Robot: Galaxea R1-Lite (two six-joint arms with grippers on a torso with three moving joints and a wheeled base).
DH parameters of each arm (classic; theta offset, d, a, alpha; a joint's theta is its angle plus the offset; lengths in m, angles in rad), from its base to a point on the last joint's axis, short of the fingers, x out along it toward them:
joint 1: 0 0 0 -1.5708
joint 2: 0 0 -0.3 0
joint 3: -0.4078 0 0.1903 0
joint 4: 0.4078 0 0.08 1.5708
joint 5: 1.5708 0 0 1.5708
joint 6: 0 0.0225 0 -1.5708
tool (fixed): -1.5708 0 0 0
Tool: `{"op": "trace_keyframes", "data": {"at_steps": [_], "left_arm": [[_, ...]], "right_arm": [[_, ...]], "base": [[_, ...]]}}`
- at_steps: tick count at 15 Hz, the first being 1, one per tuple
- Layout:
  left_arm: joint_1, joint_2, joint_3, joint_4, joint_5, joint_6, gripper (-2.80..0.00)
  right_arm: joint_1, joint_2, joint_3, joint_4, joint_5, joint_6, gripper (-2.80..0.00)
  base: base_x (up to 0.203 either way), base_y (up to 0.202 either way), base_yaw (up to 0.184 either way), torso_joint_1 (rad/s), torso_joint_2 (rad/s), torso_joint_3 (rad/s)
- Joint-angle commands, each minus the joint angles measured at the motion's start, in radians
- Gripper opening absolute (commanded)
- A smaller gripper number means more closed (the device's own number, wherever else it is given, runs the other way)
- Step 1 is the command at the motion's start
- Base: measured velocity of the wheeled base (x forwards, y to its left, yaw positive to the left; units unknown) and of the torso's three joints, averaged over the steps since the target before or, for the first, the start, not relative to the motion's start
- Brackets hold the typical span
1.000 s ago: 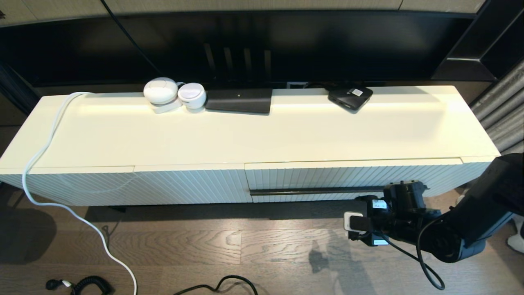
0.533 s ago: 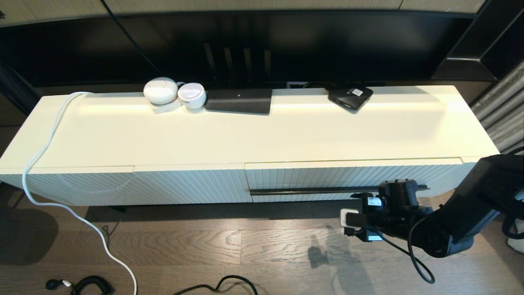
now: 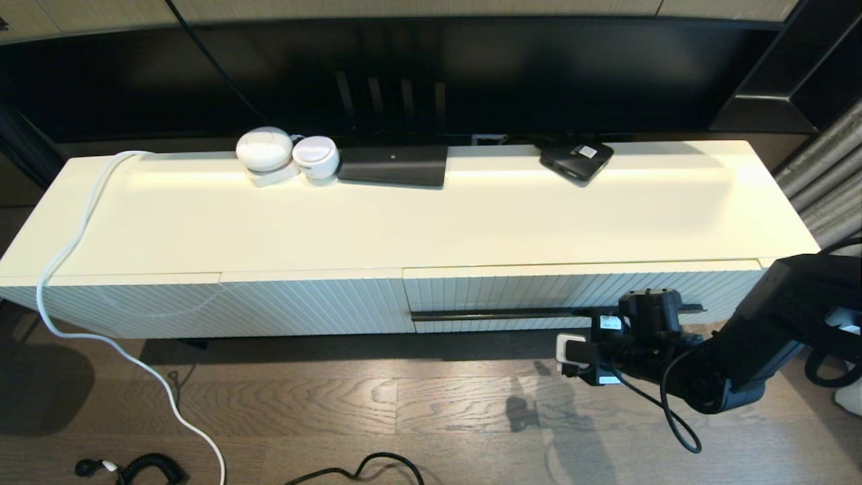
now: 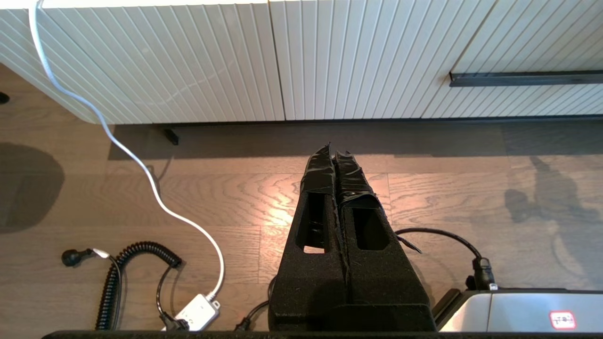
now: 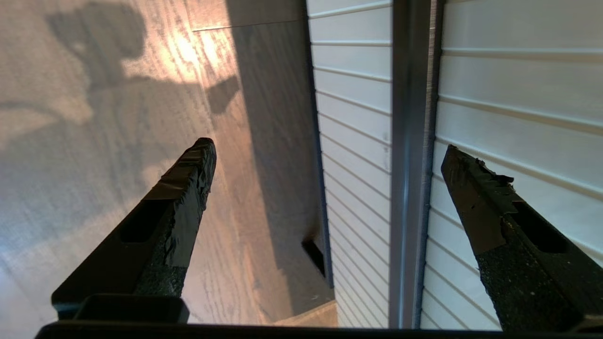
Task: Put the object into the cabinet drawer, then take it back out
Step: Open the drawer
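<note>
The cabinet drawer point(image 3: 572, 288) is shut, its white ribbed front flush with the cabinet. Its thin black bar handle point(image 3: 512, 314) runs along the lower part of the front. My right arm point(image 3: 734, 350) reaches in from the right, its wrist at the handle's right end. In the right wrist view my right gripper point(image 5: 328, 148) is open, and the handle point(image 5: 408, 165) lies in the gap between the fingers, which hold nothing. My left gripper point(image 4: 332, 151) is shut and empty, hanging above the wooden floor in front of the cabinet. I cannot tell which item is the task's object.
Along the back of the cabinet top point(image 3: 431, 222) sit two white round devices point(image 3: 286, 153), a flat black box point(image 3: 394, 165) and a small black box point(image 3: 576, 159). A white cable point(image 3: 74, 256) trails from the top's left end to the floor. Black cords point(image 3: 145, 466) lie on the floor.
My right arm has moved a little left, toward the cabinet, bringing its wrist up to the right end of the drawer handle. The drawer has stayed shut.
</note>
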Motion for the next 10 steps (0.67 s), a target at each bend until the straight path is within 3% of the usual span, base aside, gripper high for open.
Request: {"op": "trace_keyframes", "data": {"at_steps": [1, 10], "left_arm": [[0.000, 0.000, 0.002, 0.000, 0.002, 0.000, -2.80], [0.000, 0.000, 0.001, 0.000, 0.001, 0.000, -2.80]], "right_arm": [[-0.002, 0.013, -0.011, -0.011, 0.002, -0.008, 0.00], [-0.007, 0.064, -0.049, -0.045, 0.008, -0.013, 0.00]], "base": [[0.000, 0.000, 0.000, 0.000, 0.00, 0.000], [0.000, 0.000, 0.000, 0.000, 0.00, 0.000]]}}
